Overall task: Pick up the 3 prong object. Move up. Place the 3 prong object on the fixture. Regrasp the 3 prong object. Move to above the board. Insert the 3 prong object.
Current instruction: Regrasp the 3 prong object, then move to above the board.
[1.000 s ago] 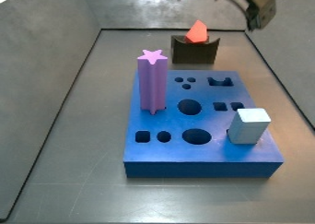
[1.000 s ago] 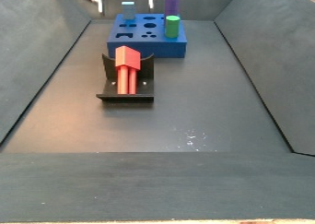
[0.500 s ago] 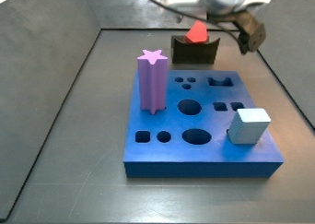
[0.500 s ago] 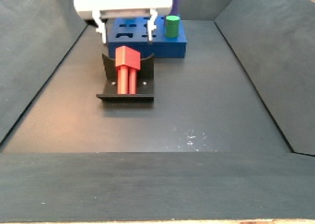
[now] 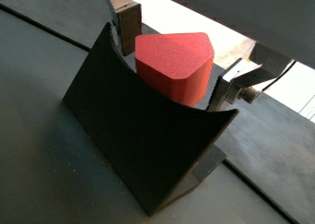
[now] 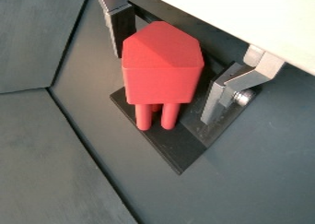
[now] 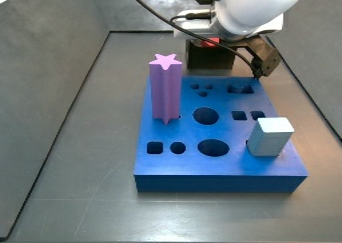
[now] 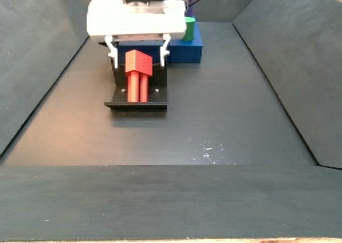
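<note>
The small red-orange plastic 3 prong object (image 6: 160,71) rests on the dark brown boxy fixture (image 5: 142,140), leaning against its upright wall with the prongs pointing down along the base plate, as both wrist views and a side view (image 8: 138,72) show. The robot's claw (image 6: 172,57) stands directly over the fixture, its flat silver fingers (image 6: 227,91) placed one on each side of the red-orange block. The jaws are parted wider than the block; a narrow gap shows on each side, and neither pad appears to touch it, so the claw holds nothing. In a side view the white arm body (image 7: 247,7) hides most of the block, and only a red sliver of it and the fixture (image 7: 211,57) appear beneath the arm, just behind the large flat blue board with cut-out holes (image 7: 221,147). A tall purple star-topped post (image 7: 166,87) and a pale grey cube (image 7: 270,137) stand on the board. Fixture and board sit on the dark grey surface (image 8: 174,137) between sloping walls.
</note>
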